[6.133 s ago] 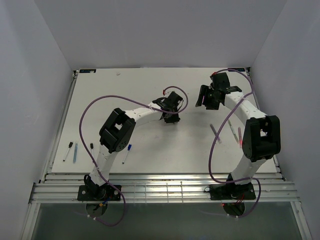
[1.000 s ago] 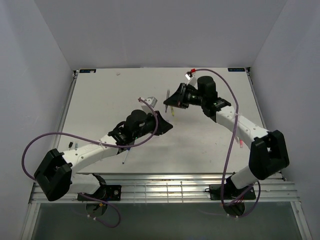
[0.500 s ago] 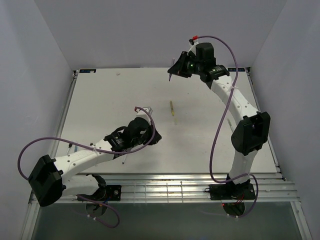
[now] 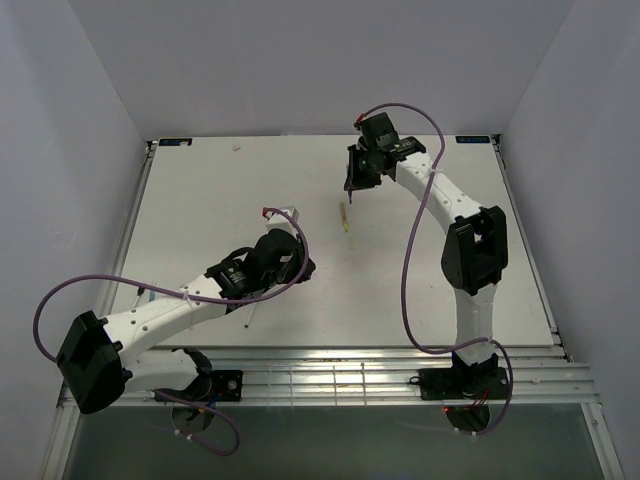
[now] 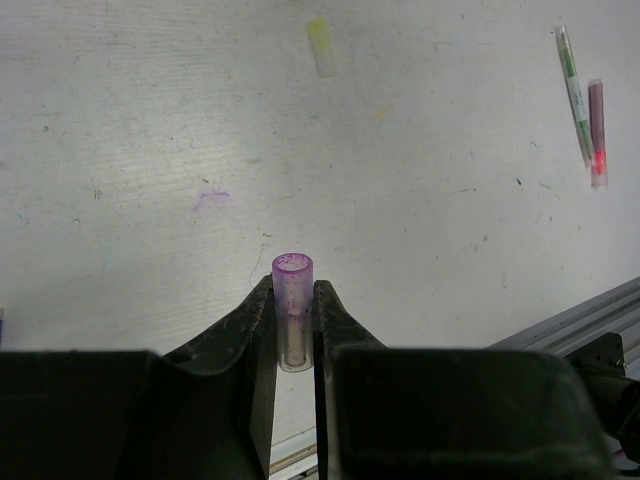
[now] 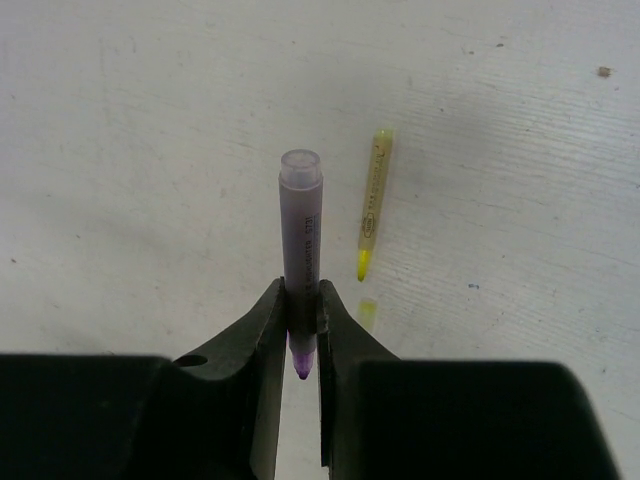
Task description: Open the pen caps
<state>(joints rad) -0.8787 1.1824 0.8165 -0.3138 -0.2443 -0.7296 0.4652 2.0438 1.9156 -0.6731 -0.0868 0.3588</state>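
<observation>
A short translucent purple plastic cap [image 5: 292, 275] was pinched upright between the fingers of the left hand [image 5: 293, 300], low in the left wrist view. The slim purple pen barrel [image 6: 301, 215], its coloured tip bared, was clamped in the right hand [image 6: 301, 300], near the upper middle of the overhead view and well apart from its cap. That pen was therefore judged opened.

A thin yellow pen [image 6: 372, 200] was seen lying uncapped on the white surface [image 4: 200, 190], and a small pale yellow cap [image 5: 320, 46] lay loose, so two pens were judged done. A green-and-white pen [image 5: 572, 90] and a dark pink pen [image 5: 597, 125] lay side by side at the upper right of the left wrist view. Whether these were capped could not be told.

The surface was scuffed and marked by a faint purple smear [image 5: 212, 198]. It was enclosed by plain pale walls [image 4: 300, 60], and metal rails [image 4: 330, 380] ran along its lower edge.
</observation>
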